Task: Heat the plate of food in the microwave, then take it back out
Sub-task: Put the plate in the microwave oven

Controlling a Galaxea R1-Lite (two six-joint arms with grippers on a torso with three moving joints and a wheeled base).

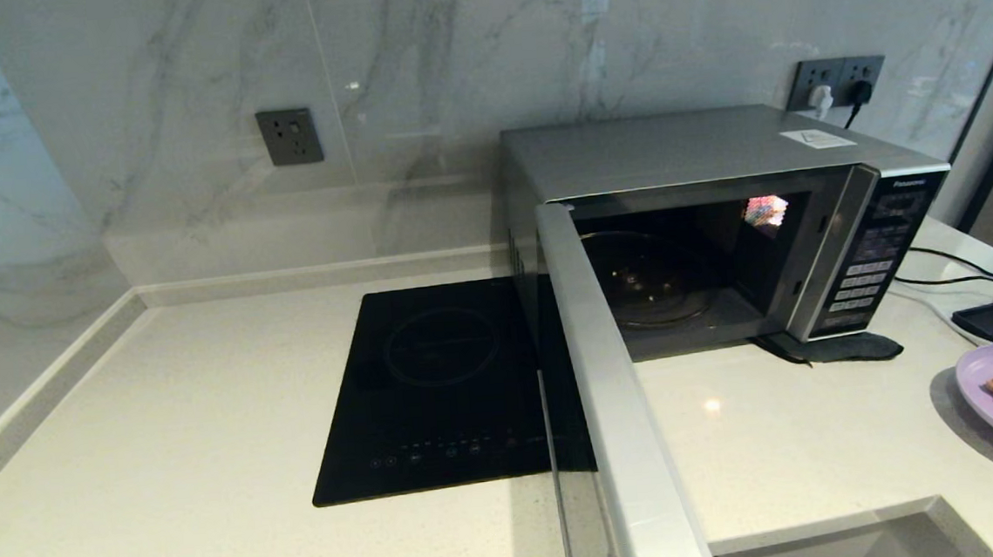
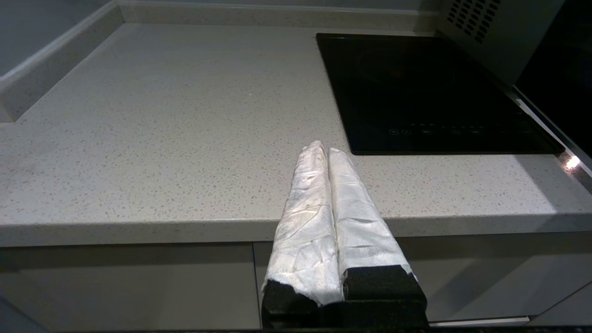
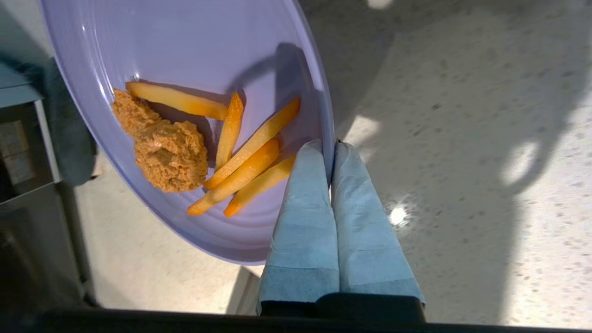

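The microwave door swings open toward the near edge, beside the cooktop. Right gripper pinches the plate rim at far right; left gripper is clenched, empty.

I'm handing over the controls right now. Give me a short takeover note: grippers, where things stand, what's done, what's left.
Right gripper: shut on the rim of the plate of food, at the right edge of the counter.
Left gripper: shut, holding nothing, parked at the counter's front edge near the cooktop.
Microwave: door swung wide open, cavity holds no plate.
Done: door open, plate gripped.
Left: whether it has been heated can't be told from here.
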